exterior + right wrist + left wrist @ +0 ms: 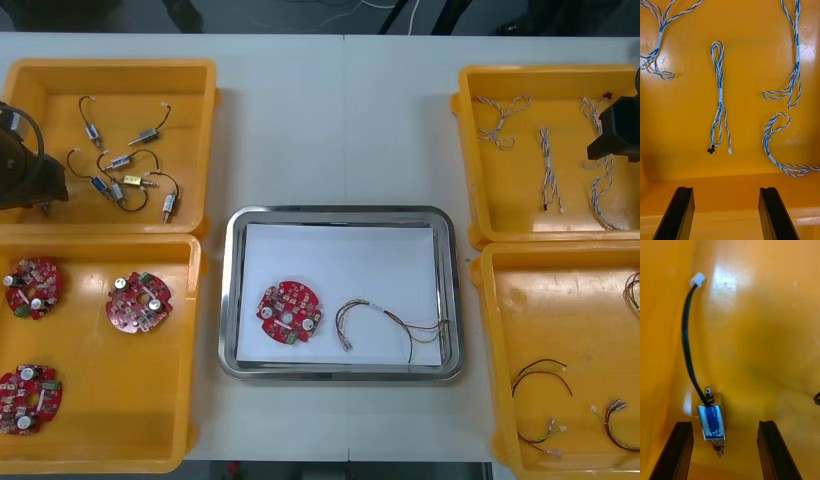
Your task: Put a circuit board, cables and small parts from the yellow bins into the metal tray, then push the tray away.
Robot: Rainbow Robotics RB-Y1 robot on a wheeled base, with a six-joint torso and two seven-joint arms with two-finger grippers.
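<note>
In far-left yellow bin (110, 66), left gripper (725, 423) is down at the surface, fingers spread empty, small metal part (711, 422) lying between them, long axis along the fingers; right gripper (726, 189), also released, hangs over cables (719, 96) in far-right bin (540, 70).

Red circuit board (289, 312) and cable (380, 310) lie in metal tray (340, 212).

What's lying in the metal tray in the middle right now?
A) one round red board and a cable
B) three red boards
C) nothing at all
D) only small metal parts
A: on the white inside of the metal tray lie one round red circuit board and, apart from it, a thin cable.
</note>
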